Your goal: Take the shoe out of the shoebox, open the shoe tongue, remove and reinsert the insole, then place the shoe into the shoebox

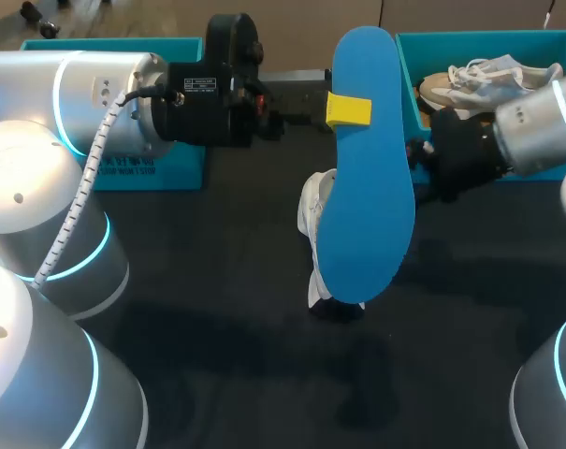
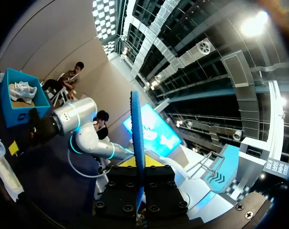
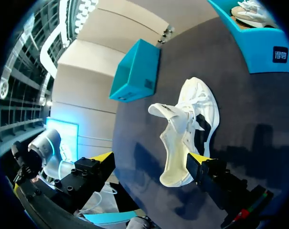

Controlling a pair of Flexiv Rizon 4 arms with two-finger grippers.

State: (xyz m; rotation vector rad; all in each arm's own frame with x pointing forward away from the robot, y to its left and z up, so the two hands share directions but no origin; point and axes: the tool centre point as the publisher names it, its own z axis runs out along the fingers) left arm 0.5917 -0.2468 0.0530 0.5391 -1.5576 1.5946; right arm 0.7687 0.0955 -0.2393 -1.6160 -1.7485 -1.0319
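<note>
The flat blue foam insole [image 1: 367,178] hides most of the white lace-up sneaker [image 1: 311,210] behind it and the left claw's [image 1: 350,110] far finger. The right arm [image 1: 535,131] covers part of a second white sneaker [image 1: 479,79].

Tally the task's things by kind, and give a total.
White shoes: 2
Teal shoeboxes: 2
Blue insole: 1
Total: 5
</note>
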